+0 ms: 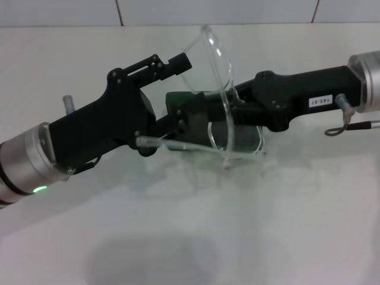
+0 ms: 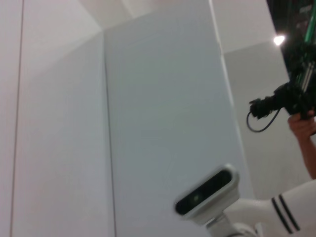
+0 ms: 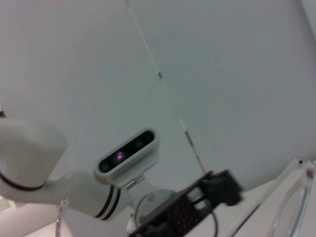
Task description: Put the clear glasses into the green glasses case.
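The clear glasses [image 1: 217,71] are held up in the air above the table's middle. My right gripper [image 1: 230,102] comes in from the right and is shut on the lens. My left gripper [image 1: 180,95] reaches in from the left, open, with one finger [image 1: 175,63] above and one finger [image 1: 177,126] below, right beside the glasses. The green glasses case [image 1: 244,134] lies on the table under both grippers and is mostly hidden by them. A clear edge of the glasses [image 3: 295,197] shows in the right wrist view.
The white table [image 1: 196,237] spreads toward me, and a tiled wall [image 1: 214,10] runs behind it. Both wrist views look upward at walls and the other arm's wrist camera [image 2: 206,191] [image 3: 127,152]. A person's hand holding a camera [image 2: 296,106] shows in the left wrist view.
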Controlling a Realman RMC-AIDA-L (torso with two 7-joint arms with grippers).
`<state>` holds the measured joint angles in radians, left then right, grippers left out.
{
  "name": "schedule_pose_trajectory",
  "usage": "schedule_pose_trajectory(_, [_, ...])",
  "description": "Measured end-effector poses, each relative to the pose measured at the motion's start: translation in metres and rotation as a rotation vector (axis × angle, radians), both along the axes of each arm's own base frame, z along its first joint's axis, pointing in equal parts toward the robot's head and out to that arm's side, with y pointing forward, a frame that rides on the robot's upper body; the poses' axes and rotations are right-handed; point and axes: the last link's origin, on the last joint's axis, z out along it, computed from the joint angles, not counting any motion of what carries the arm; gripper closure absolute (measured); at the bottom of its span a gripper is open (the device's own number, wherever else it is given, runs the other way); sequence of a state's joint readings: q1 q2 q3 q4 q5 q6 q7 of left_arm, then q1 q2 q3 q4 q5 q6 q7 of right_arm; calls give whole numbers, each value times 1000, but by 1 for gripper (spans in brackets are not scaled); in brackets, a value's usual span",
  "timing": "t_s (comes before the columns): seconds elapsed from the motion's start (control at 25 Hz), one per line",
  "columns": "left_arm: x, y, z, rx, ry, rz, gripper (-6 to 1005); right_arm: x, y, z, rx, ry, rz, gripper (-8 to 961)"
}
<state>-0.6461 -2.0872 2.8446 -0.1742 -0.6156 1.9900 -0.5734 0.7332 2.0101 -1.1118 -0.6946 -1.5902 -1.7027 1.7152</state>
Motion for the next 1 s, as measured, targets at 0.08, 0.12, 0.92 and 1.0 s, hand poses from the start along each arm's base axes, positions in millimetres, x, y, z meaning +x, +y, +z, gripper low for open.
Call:
schedule_pose_trajectory(0.08, [2, -1, 1, -4, -10, -15, 442, 1, 1, 1, 2, 4, -10, 846])
schedule_pose_trajectory(0.12, [2, -2, 2, -5, -13, -21, 442, 1, 1, 1, 0, 3, -12, 846])
schedule_pose_trajectory(0.92, [-2, -1, -2, -25, 25, -3, 442, 16, 18, 25, 236, 270, -140, 847])
schedule_pose_trajectory(1.0, [1, -3, -4, -48, 25, -30, 441, 16, 19, 24, 239, 267, -146, 847])
